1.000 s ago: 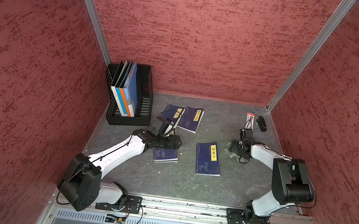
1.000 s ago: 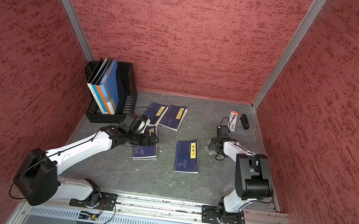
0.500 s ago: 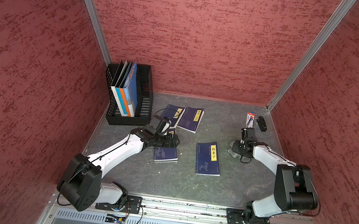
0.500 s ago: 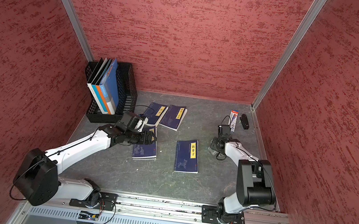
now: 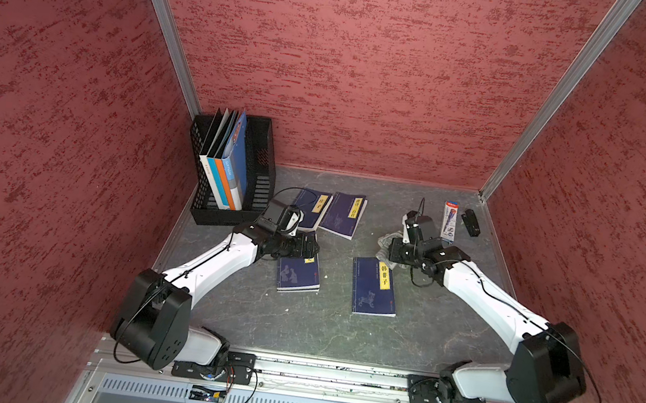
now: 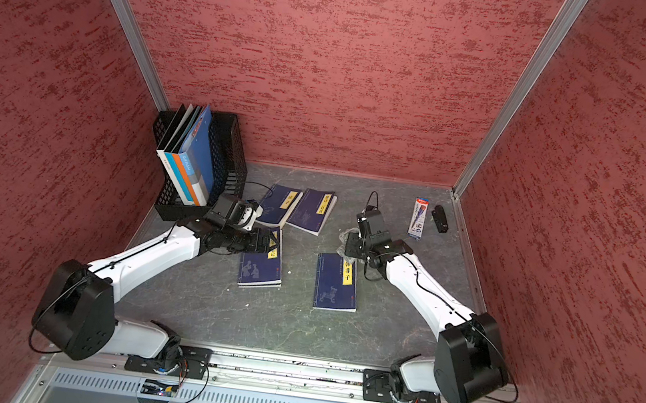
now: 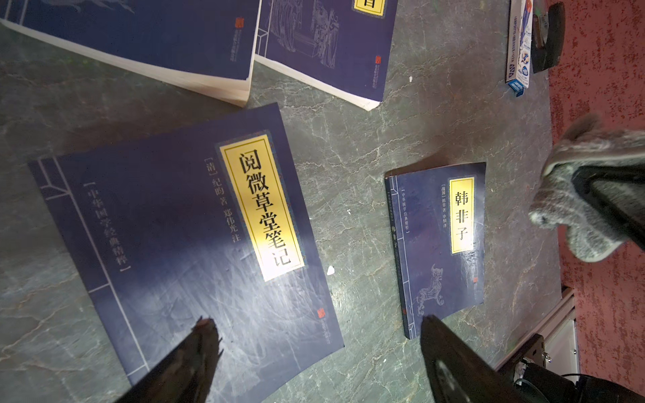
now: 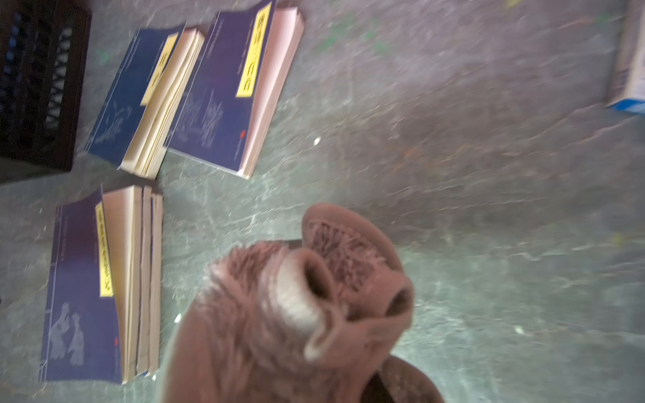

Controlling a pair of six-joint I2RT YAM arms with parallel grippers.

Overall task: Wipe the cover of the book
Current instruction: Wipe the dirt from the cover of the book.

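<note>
Reading 韩非子: label [image 7: 461, 214] on book [image 7: 431, 279]

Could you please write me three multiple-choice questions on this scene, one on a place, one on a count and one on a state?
1. Where does the black basket stand?
A. far corner on the robot's left
B. far corner on its right
C. between the arms' bases
2. How many dark blue books lie on the table?
A. two
B. four
C. six
3. What is the right gripper doing?
A. open, empty
B. shut on a book
C. shut on the grey cloth
Answers: 1 A, both top views show it in that corner; 2 B, two lie by the basket, two nearer the arms; 3 C, the right wrist view shows the cloth bunched in its grip.
</note>
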